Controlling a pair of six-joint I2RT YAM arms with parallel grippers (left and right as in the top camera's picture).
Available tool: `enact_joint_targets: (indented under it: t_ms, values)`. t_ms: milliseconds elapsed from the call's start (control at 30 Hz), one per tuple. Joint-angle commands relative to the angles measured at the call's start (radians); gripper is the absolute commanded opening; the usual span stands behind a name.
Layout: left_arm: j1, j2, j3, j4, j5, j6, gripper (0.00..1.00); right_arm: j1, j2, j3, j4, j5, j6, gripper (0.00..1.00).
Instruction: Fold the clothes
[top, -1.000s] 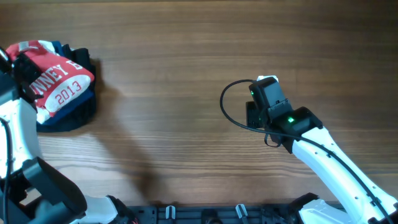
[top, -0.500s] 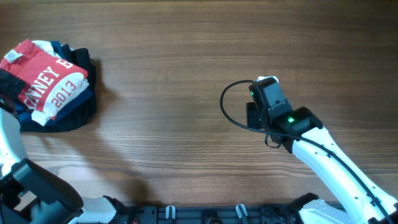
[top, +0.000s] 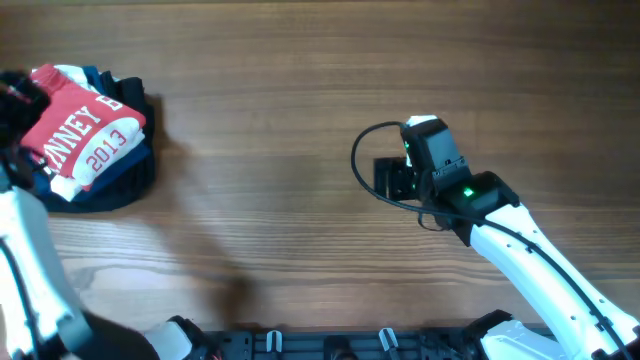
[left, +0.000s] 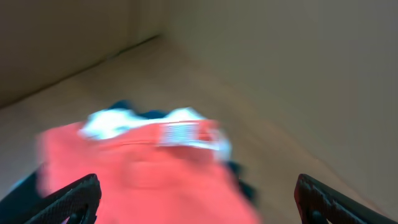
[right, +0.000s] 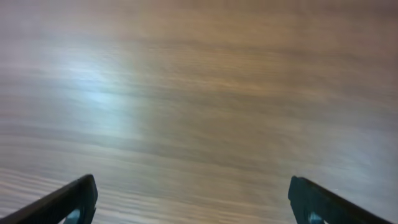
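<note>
The left gripper (left: 198, 205) is spread wide and holds nothing. In the left wrist view its two dark fingertips sit at the lower corners of the frame with the red shirt (top: 88, 130) showing between and beyond them. That view is blurred, so I cannot tell whether the tips touch the cloth or hang just above it.

The shirt is at the upper left of the overhead frame, on top of a small pile with a dark blue garment (top: 120, 182) under it. It looks already folded into a compact block, white lettering and "2013" facing up. Its long axis runs on a slant from the upper left toward the lower right of the frame. A white label (left: 186, 132) shows at the far edge of the shirt in the wrist view.

The left gripper is at the pile's left end, so the pile lies just ahead of it, toward the right of the frame. That makes the left arm (top: 25, 250) much the nearer one for any tidying or further folding.

The right gripper (right: 193, 194) is also released and empty, with only bare table (top: 300, 110) between its fingertips. It sits right of centre in the overhead frame, well apart from the pile, with its black cable (top: 358, 165) looping beside it.
</note>
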Motion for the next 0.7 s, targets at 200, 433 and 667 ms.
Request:
enact_joint_targets:
  t_ms: [200,433,667]
  values:
    - [-0.447,-0.065,0.019,-0.272,0.023,0.064,1.0,-0.028,-0.006,0.009,0.197,-0.063,0.003,0.99]
    - [-0.653,-0.058,0.019,-0.476,0.023,0.136,1.0,-0.233,-0.006,0.091,0.173,-0.199,0.0,1.0]
    - [-0.661,-0.087,0.019,-0.7,0.015,0.134,1.0,-0.333,-0.049,0.131,-0.074,-0.19,-0.017,0.99]
